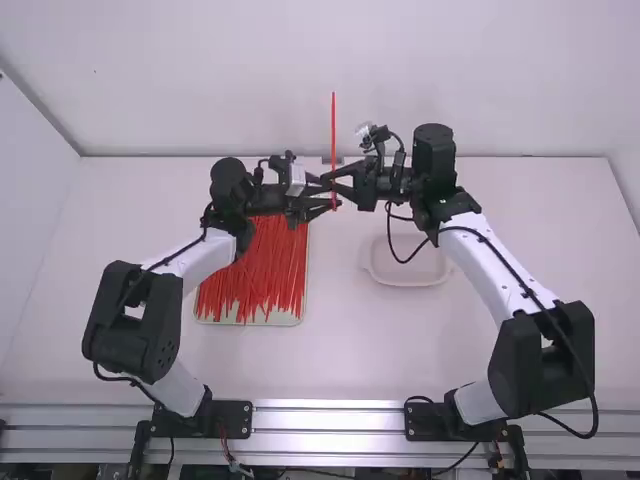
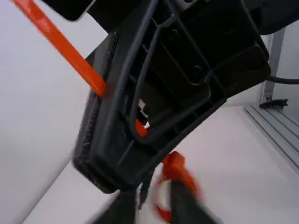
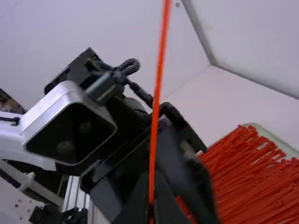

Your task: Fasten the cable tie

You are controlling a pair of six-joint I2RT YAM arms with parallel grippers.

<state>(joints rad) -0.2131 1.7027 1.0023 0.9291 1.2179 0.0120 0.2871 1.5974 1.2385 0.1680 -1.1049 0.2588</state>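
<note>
The right pincer (image 1: 340, 200) clasps one red cable tie (image 1: 333, 140) above the white table (image 1: 400, 340).

The right pincer is clenched on the tie's strap, which in the right wrist view runs up between its two fingers. From there the strap stands upright, its free tail pointing straight up. The left pincer meets it tip to tip and is letting go of the tie's lower end, a curled orange-red loop seated between its fingers in the left wrist view. Beneath the left arm a tray (image 1: 280, 322) holds a thick pile of spare ties (image 1: 255, 275), fanned out lengthwise. A shallow white dish (image 1: 405, 272) lies on the table under the right arm, near the tray but apart from it.
</note>
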